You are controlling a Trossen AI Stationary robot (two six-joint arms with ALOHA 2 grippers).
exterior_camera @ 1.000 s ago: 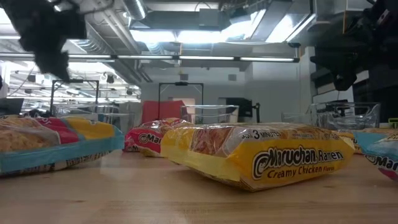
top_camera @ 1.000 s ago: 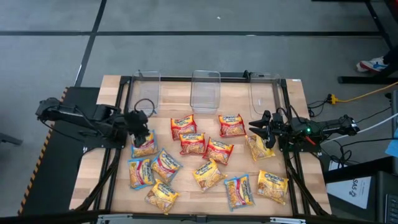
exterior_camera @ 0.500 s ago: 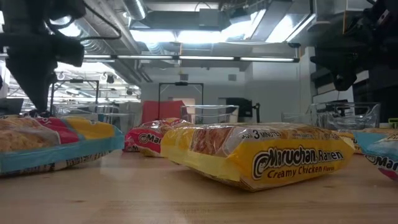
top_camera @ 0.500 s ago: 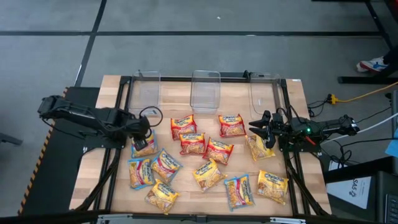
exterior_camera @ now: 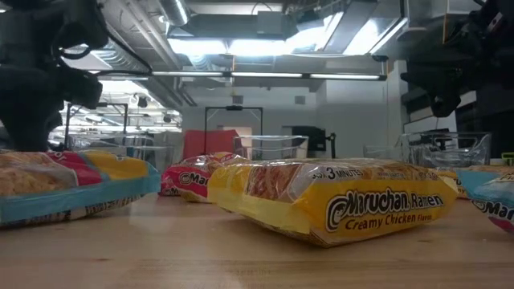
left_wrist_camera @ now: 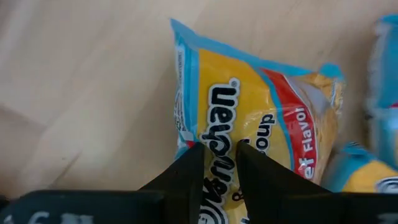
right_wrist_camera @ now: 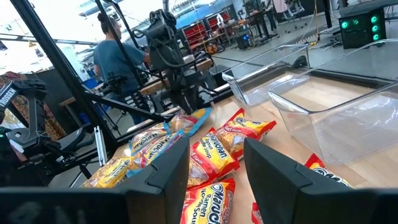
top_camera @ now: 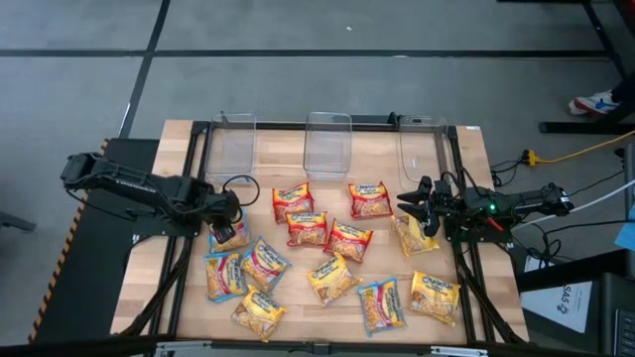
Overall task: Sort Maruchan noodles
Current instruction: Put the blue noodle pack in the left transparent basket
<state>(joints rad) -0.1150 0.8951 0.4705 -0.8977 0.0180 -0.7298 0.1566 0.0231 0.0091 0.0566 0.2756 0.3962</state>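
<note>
On the tabletop [top_camera: 476, 288] we see the Maruchan noodles [top_camera: 327, 253] scattered across its middle and front, with three clear bins [top_camera: 327, 144] along the back edge. The left gripper [left_wrist_camera: 216, 155] is down on a blue packet [left_wrist_camera: 261, 118] near the left edge, its fingers [left_wrist_camera: 189, 168] a narrow gap apart and pressing the wrapper; whether they grip it we cannot tell. The right gripper [top_camera: 415, 198] waits partly open, holding nothing, over a yellow packet [top_camera: 412, 236] near the right edge.

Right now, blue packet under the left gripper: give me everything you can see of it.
The blue packet is a squarish crinkly plastic pouch: blue edges, yellow panel with black Maruchan lettering, red flavor band. It lies flat on the wooden table, near the left edge, with another blue-edged packet close beside it. The left gripper is down over it, fingers slightly parted over the lettering; contact can't be confirmed.
</note>
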